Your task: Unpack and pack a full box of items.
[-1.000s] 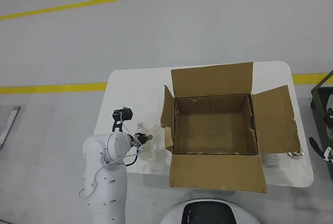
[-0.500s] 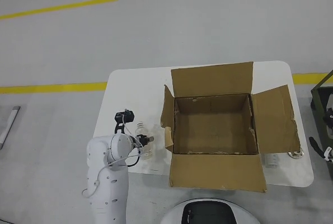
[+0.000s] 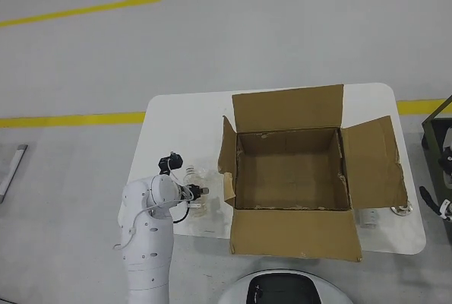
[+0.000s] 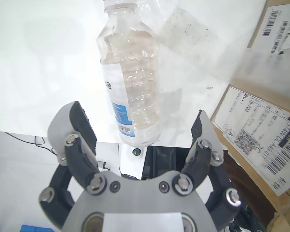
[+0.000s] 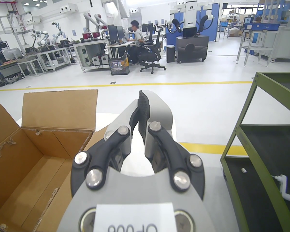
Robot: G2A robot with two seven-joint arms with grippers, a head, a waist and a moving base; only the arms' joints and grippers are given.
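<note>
Clear plastic bottle [image 4: 128, 73] lies on the table [image 3: 180, 129] beside the box [image 3: 286, 106] (open, flaps out), between the left gripper's [image 4: 137, 112] spread fingers, touching neither; right gripper [image 5: 143, 102] fingers pressed together.

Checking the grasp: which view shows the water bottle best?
The left wrist view: the bottle shows whole, cap to base, its base inside the open left gripper. The top view shows it small, beside the box, partly under the arm. The right wrist view faces out across the room instead.
</note>
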